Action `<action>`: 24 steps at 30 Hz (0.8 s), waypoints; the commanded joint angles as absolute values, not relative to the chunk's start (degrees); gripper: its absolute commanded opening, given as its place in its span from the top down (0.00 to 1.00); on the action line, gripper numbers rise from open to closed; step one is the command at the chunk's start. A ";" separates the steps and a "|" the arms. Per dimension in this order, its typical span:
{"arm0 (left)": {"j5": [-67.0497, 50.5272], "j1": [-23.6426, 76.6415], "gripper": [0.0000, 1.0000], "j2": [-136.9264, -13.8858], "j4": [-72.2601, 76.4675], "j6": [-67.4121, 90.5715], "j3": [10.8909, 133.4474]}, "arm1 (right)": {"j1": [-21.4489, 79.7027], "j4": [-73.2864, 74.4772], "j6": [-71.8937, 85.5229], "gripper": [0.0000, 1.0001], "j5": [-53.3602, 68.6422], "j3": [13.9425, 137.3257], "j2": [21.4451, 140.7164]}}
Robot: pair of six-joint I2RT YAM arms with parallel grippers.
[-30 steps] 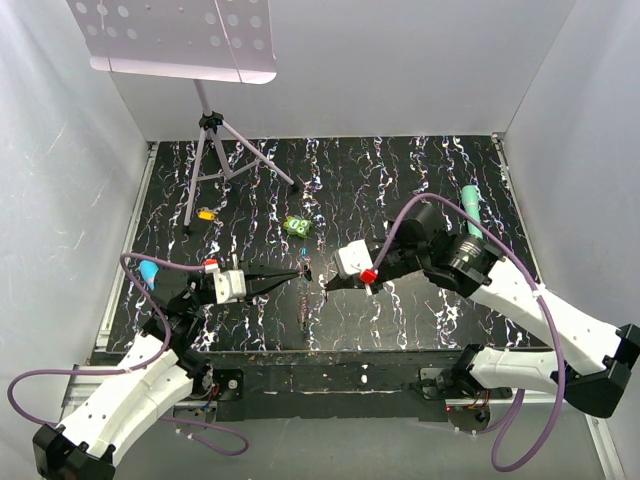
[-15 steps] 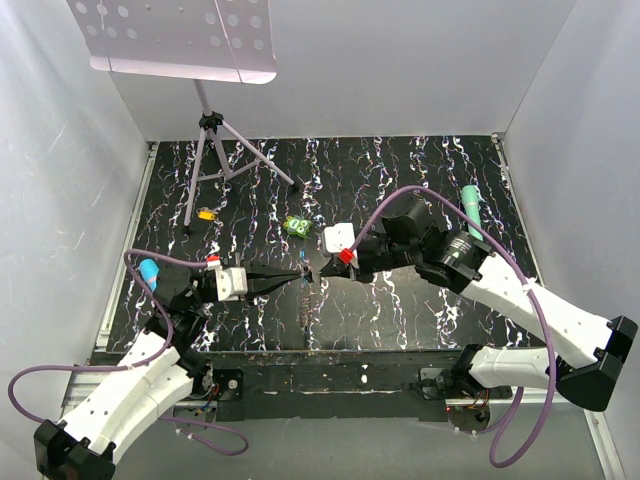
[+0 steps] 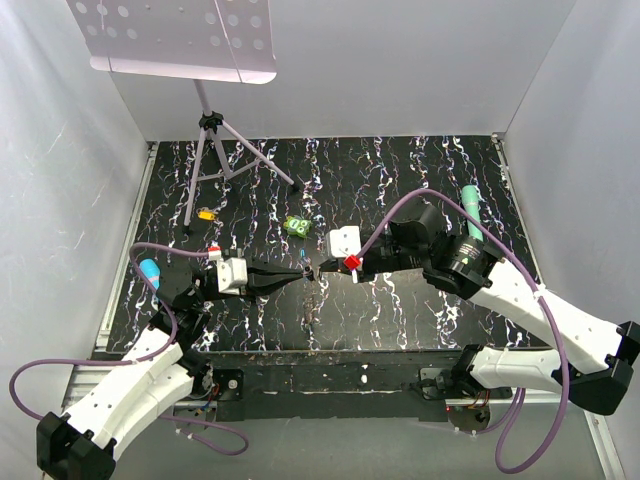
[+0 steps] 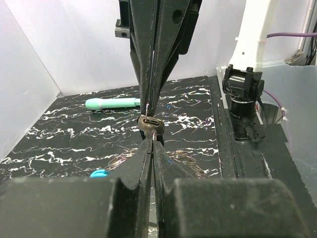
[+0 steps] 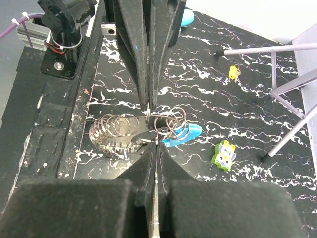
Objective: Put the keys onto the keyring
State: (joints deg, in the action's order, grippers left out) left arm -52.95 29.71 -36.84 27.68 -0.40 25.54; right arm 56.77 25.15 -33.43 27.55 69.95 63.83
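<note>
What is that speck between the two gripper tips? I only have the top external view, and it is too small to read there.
Observer: The left wrist view shows a small silvery metal piece right between the tips of the left gripper and the right gripper. I cannot tell which one grips it.
Operator: Are either gripper's jaws open?
Observer: No. In both wrist views each pair is shut to a thin slit.
Operator: Where is the keyring?
Observer: The right wrist view shows the keyring held up in the air where the tips meet, with its blue clip beside the loops.
</note>
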 commanded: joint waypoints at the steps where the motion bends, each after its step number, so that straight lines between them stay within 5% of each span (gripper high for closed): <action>1: -51.33 29.44 1.00 -36.47 30.76 3.07 25.31 | 57.30 23.99 -34.01 0.99 25.93 70.66 63.72; 24: -50.71 29.44 1.00 -36.39 29.36 2.20 25.40 | 58.62 21.80 -30.24 0.99 27.25 71.10 65.21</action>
State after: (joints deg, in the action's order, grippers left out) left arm -51.70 29.71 -36.93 28.27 2.59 25.43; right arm 58.15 24.99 -31.38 27.14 69.95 64.71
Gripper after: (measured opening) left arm 0.013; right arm 0.024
